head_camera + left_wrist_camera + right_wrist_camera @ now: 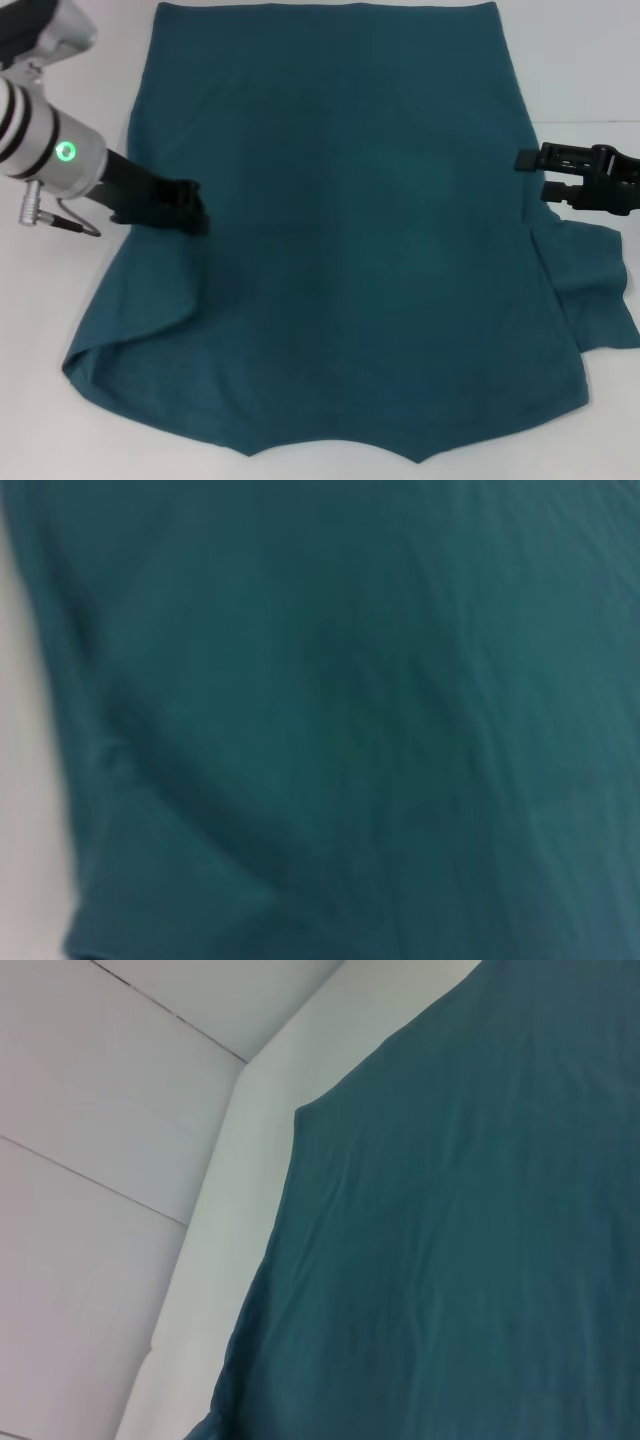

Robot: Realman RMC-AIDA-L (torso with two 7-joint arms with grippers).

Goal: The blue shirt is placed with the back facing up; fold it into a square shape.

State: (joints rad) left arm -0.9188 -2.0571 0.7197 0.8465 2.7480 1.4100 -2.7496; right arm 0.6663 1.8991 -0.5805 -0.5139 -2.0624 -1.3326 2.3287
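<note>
The blue shirt (pixel 340 230) lies flat, hem pointing away from the robot.

Silver left arm (pixel 45 150), black bands, green ring light, black end effectors

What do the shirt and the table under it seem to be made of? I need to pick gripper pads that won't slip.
The shirt looks like soft matte knit, likely cotton: it shows no shine, lies limp and wrinkles in shallow folds. The table looks like a smooth, hard white surface, perhaps laminate or painted board; its exact material is unclear.
</note>
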